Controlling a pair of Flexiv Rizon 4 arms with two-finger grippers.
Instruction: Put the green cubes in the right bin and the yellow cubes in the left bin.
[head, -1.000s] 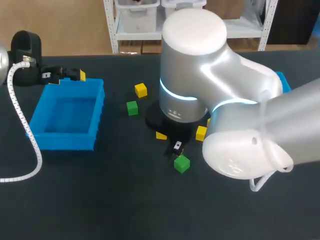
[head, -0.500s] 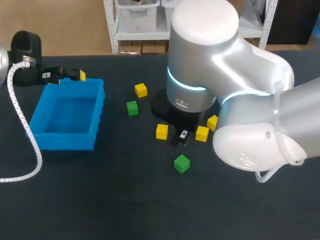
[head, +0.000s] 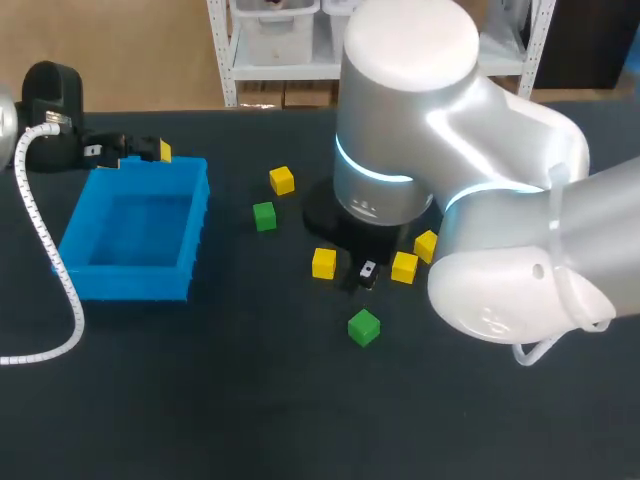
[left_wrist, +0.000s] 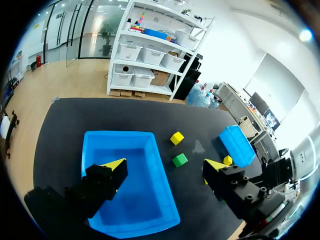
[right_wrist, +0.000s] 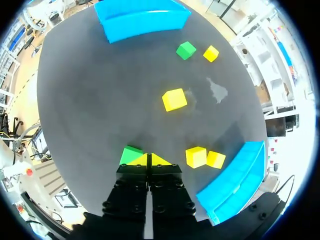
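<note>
Over the last second my right arm has drawn back toward its own side, baring the small yellow plastic cubes its wrist half hid, and since then it has hardly stirred. The right gripper (right_wrist: 147, 160) is clenched on nothing, its yellow tips meeting above the black table (head: 200, 400), and one green plastic cube (right_wrist: 131, 154) lies just beside the tips. A lone yellow cube (right_wrist: 174, 99) lies ahead, and a pair of yellow cubes (right_wrist: 195, 156) sits close together near the right blue plastic bin (right_wrist: 232, 182). Farther off, a second green cube (head: 264, 215) and a fourth yellow cube (head: 283, 180) lie on the table beside the left blue plastic bin (head: 190, 215). The left gripper (left_wrist: 165, 165) hangs released — fingers wide apart — at that bin's far rim.
</note>
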